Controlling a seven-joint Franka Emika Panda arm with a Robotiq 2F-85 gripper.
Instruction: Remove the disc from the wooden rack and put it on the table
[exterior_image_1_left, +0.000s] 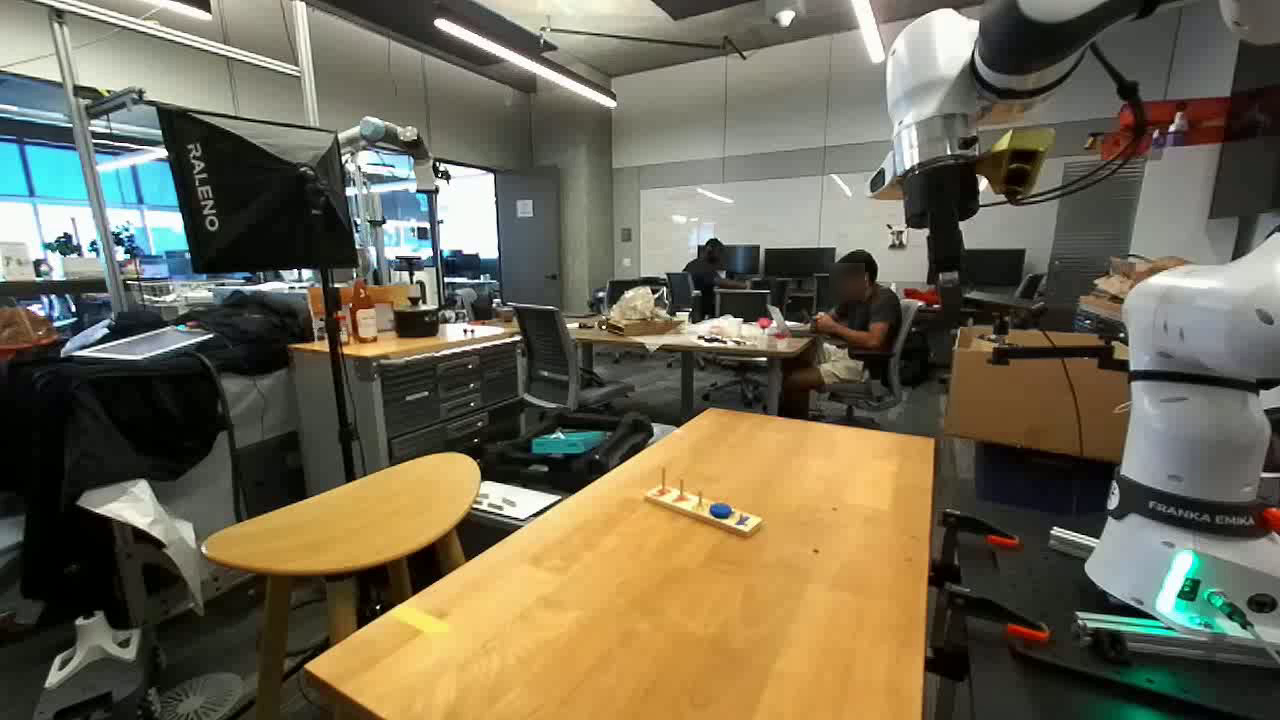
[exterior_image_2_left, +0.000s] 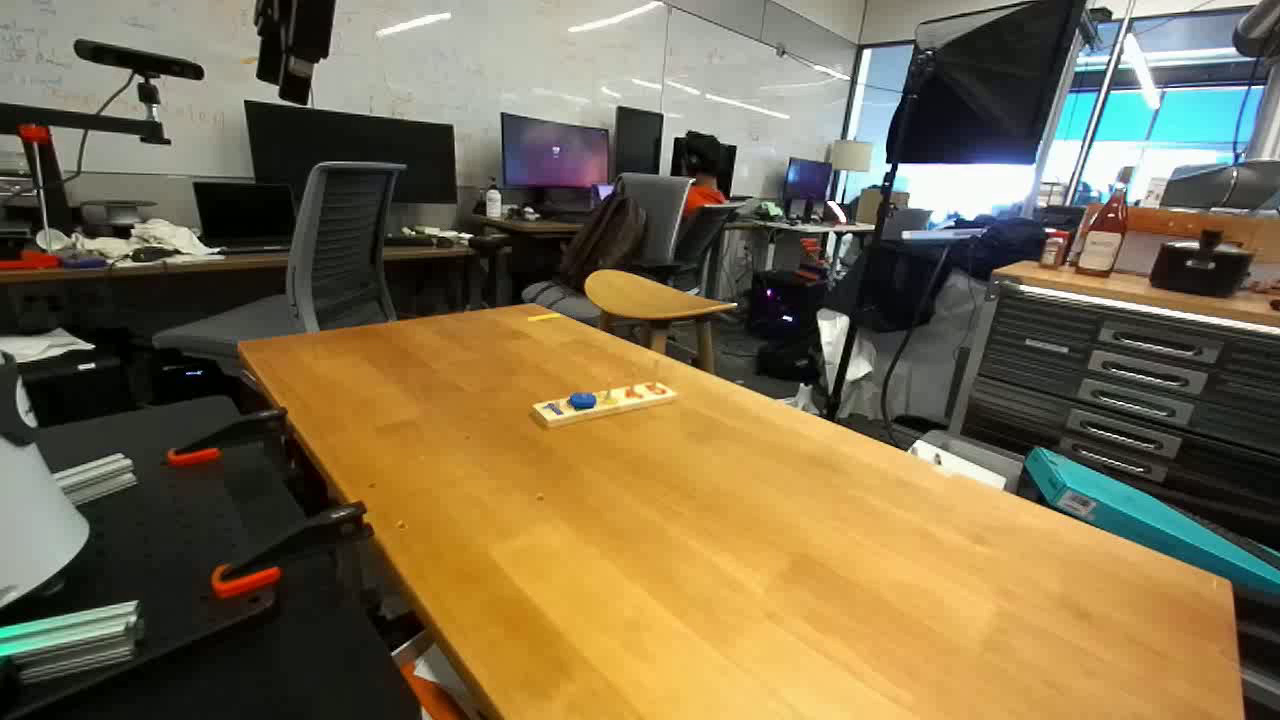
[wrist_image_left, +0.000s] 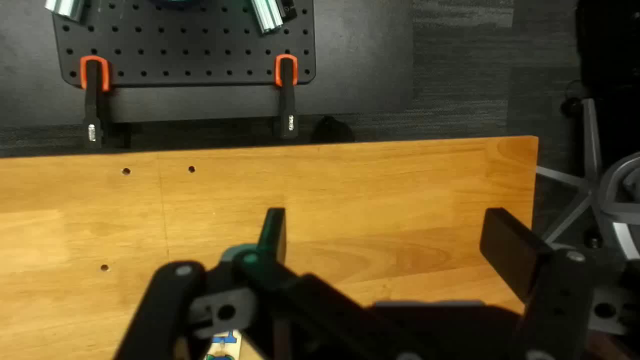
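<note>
Black two-finger gripper (wrist_image_left: 385, 225), jaws parted | long pale-wood rack (wrist_image_left: 225, 348), wrist-view eight o'clock | I should lift round blue disc (exterior_image_1_left: 720, 510) vertically

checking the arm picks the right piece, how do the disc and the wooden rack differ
Color: the disc is blue, the wooden rack pale wood. Shape: the disc is round; the wooden rack is a long, narrow strip. Place: the disc sits on the wooden rack; the wooden rack lies on the table. Both are far smaller than the table.
</note>
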